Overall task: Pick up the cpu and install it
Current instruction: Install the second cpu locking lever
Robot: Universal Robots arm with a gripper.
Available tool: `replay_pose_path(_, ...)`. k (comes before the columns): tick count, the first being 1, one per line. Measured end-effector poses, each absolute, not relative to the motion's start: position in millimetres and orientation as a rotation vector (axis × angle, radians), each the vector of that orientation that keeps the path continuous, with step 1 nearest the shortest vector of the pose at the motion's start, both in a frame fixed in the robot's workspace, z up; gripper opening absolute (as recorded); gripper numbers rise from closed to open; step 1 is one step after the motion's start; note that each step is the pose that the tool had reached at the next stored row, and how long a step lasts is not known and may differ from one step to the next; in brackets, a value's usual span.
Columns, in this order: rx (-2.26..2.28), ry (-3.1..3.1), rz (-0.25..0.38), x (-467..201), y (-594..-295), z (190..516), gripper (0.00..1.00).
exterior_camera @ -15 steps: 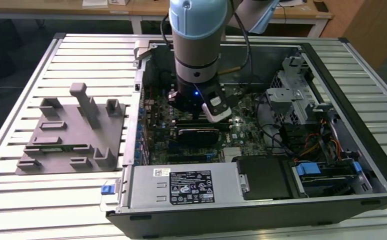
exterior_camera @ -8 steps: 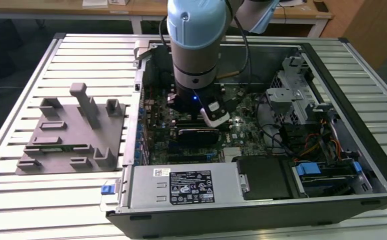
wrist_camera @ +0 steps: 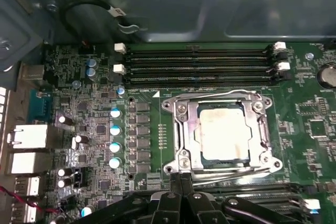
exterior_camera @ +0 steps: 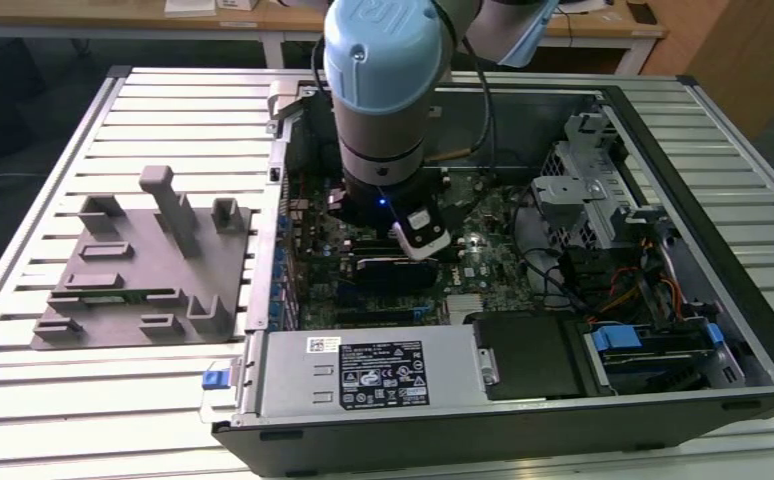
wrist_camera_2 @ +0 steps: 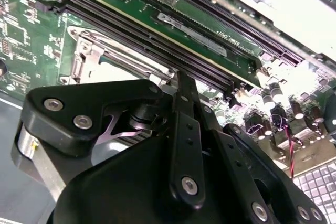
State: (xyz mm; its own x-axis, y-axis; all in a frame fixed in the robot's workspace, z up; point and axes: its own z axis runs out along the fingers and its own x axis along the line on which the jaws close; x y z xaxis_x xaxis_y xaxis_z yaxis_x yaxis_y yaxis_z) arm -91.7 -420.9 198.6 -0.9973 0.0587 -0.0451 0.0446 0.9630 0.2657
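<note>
The cpu (wrist_camera: 223,132), a pale silver square chip, lies flat in the motherboard socket, framed by the metal retention bracket (wrist_camera: 184,124). My gripper (wrist_camera: 181,178) is just outside the bracket's near edge, its two thin black fingers pressed together with nothing between them. In the second wrist view the gripper (wrist_camera_2: 181,85) shows as one joined black bar over the socket's corner bracket (wrist_camera_2: 84,56). In the exterior view the arm reaches down into the open computer case (exterior_camera: 654,150), and the gripper (exterior_camera: 407,250) is low over the motherboard (exterior_camera: 494,270).
Empty memory slots (wrist_camera: 199,66) run alongside the socket. Capacitors (wrist_camera: 114,129) and rear ports (wrist_camera: 29,137) stand close by. A power supply (exterior_camera: 360,372), a drive cage (exterior_camera: 581,195) and cables (exterior_camera: 627,290) crowd the case. A grey fixture plate (exterior_camera: 147,270) sits at the exterior view's left.
</note>
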Motion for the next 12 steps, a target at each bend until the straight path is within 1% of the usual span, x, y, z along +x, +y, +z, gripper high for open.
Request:
replay_pose_path(4,0.081,3.058,0.431,-95.2,-421.6,194.9,0.11)
replay_pose_path(9,0.083,3.049,0.49,-97.2,-422.0,192.1,0.11)
replay_pose_path(12,0.083,3.047,0.505,-97.6,-422.3,189.5,0.11)
